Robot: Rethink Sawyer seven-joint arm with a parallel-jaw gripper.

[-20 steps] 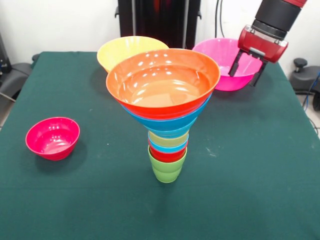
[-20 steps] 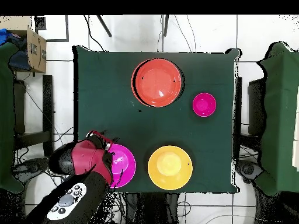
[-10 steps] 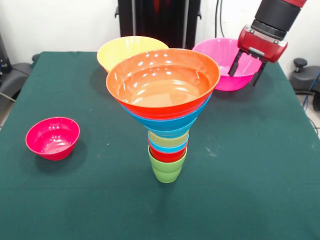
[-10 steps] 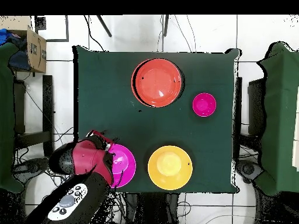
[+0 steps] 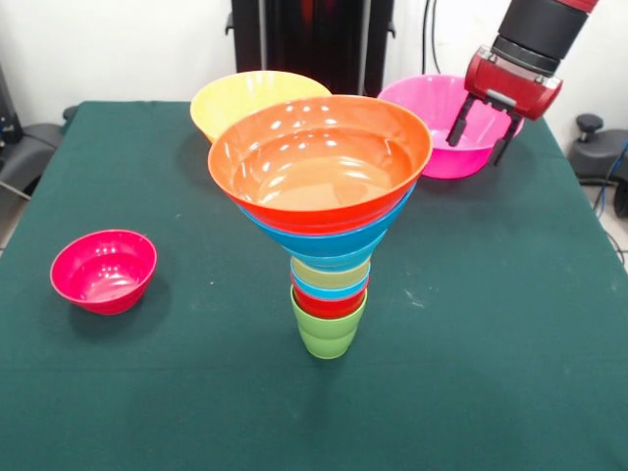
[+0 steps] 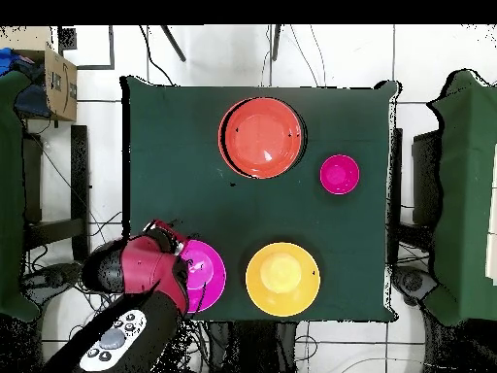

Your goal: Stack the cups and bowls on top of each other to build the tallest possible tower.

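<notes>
The tower [image 5: 329, 265] stands mid-table: a lime green cup at the base, red, light blue and yellowish cups above, then blue bowls and the wide red-orange bowl [image 5: 319, 162] on top; from overhead only that bowl [image 6: 262, 136] shows. The large pink bowl [image 5: 446, 123] sits at the far right, the large yellow-orange bowl [image 5: 253, 100] behind the tower, and the small magenta bowl [image 5: 103, 271] at the left. My gripper [image 5: 484, 128] is open and empty, its fingers astride the pink bowl's right rim. Overhead it [image 6: 175, 262] covers the pink bowl's [image 6: 206, 274] left side.
The green table [image 5: 491, 324] ends close behind the pink and yellow-orange bowls. A cardboard box [image 6: 58, 83] and dark chairs stand off the table's sides. The robot pedestal [image 5: 312, 39] rises behind the far edge.
My gripper has stayed almost still over the pink bowl's rim. The bowls and the tower have not moved.
</notes>
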